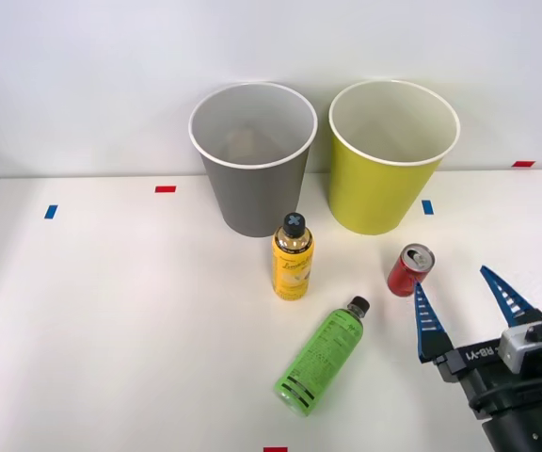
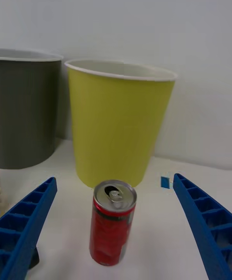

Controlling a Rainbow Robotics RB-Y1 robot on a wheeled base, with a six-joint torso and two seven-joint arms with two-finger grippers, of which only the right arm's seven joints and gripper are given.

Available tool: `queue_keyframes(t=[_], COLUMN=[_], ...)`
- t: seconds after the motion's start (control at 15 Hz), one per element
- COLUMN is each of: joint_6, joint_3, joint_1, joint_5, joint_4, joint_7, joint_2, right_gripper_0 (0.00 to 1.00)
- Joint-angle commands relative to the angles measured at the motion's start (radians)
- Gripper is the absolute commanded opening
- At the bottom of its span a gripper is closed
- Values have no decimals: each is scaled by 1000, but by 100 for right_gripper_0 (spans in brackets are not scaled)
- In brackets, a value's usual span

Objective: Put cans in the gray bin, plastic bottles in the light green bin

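Standing upright before the light green bin [image 1: 384, 184], the red can [image 1: 409, 270] faces the right gripper [image 1: 464, 299] — fingers spread wide, nothing between them.

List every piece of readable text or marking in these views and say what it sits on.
"RB-Y1": white print on the black wrist of the right claw, reading upside down in the front view.
Short yellow-labelled bottle: script wording, too blurred to read.
Lying bright green plastic bottle: black print, too small to read.
Short red metal can: no legible text.
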Motion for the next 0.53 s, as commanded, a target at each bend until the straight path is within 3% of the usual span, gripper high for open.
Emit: queue_keyframes(t=[0.07, 0.53], joint_6=[-161, -167], joint_3=[38, 21], joint_1=[-16, -4], joint_5=[109, 110], joint_4=[179, 199], joint_7=[-5, -8], joint_2=[97, 81], right_gripper_0=[82, 82])
